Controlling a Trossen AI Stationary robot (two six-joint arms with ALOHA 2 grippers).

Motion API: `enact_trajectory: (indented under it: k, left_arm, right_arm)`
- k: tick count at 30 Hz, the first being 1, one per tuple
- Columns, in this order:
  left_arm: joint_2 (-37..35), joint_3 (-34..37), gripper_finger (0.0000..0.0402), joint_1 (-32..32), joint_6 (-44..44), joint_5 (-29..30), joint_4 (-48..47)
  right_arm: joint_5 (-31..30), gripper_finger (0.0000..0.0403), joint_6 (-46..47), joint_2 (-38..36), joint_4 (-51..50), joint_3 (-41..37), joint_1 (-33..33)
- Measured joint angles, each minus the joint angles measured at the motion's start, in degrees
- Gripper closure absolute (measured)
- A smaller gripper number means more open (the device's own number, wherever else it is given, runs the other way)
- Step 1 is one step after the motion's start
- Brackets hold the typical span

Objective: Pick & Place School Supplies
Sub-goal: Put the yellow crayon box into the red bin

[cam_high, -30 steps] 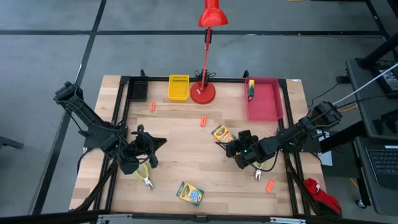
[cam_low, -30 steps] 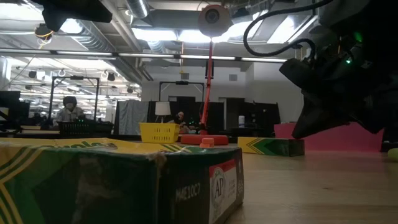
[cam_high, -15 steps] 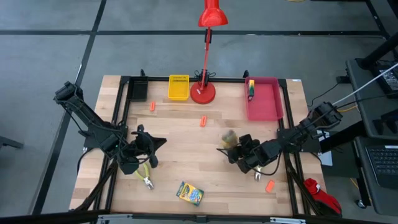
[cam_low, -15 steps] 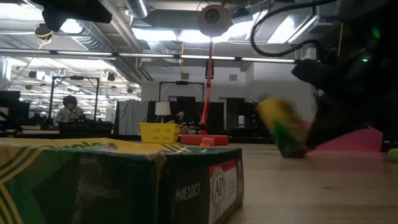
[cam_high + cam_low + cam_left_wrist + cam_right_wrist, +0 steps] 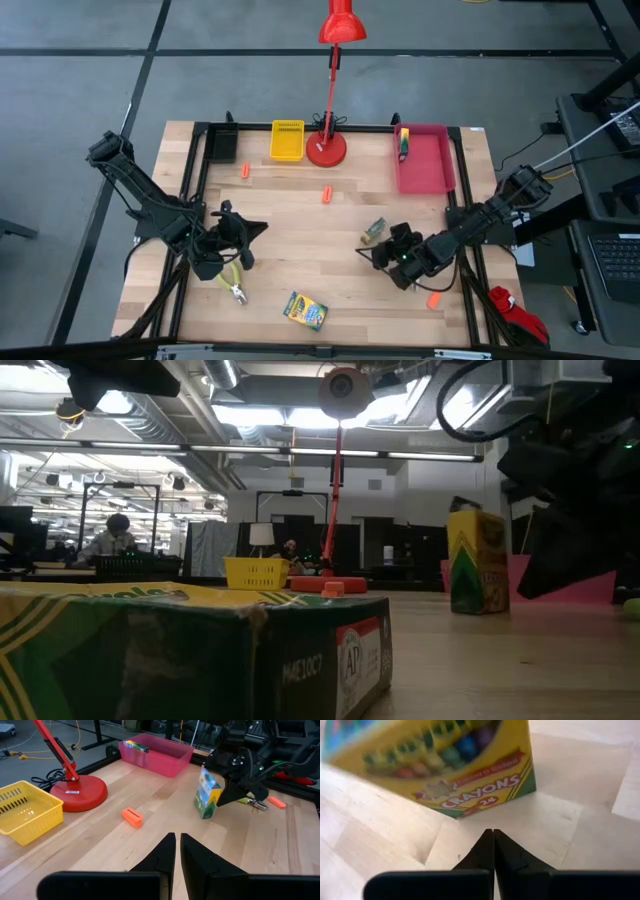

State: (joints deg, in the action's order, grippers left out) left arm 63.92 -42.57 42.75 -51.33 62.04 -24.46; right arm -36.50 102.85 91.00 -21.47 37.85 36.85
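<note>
A yellow-and-green crayon box (image 5: 374, 231) stands upright on its end in the middle right of the table (image 5: 478, 562) (image 5: 206, 794). My right gripper (image 5: 372, 251) (image 5: 493, 836) is shut just near of this box, a small gap away. A second crayon box (image 5: 305, 310) lies flat near the near edge. A third crayon box (image 5: 403, 143) is in the pink tray (image 5: 425, 165). Orange pieces (image 5: 245, 171) (image 5: 327, 194) (image 5: 434, 299) lie apart on the wood. Lime-handled pliers (image 5: 235, 285) lie near my left gripper (image 5: 257, 229) (image 5: 177, 845), which is shut and idle. The other pliers (image 5: 252, 802) lie under the right arm.
The red desk lamp's base (image 5: 326, 150), a yellow tray (image 5: 287, 140) and a black tray (image 5: 222, 145) line the far edge. A black frame rail (image 5: 196, 190) borders the table. Bare wood (image 5: 300, 235) lies between the two grippers. A person sits far off in the room (image 5: 110, 540).
The crayon box by my right gripper lay flat a second ago; it has tipped up and now stands on its end, a little farther right. My right gripper has drawn back toward the near right corner, away from the box.
</note>
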Motion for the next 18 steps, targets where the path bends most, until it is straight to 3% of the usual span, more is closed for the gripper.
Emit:
enact_trajectory:
  k: [9,14,18]
  left_arm:
    - [0.0,0.0,0.0380,0.0,-0.4,0.0,0.7]
    - [0.0,0.0,0.0380,0.0,0.7,-0.4,2.3]
    - [0.0,0.0,0.0380,-0.6,8.6,-5.0,6.8]
  right_arm:
    - [-6.0,0.0403,9.0,0.0,-1.2,0.5,5.4]
    - [-6.4,0.0403,14.6,0.0,-14.8,6.9,9.0]
    - [-6.4,0.0403,18.2,0.0,-24.8,12.5,12.0]
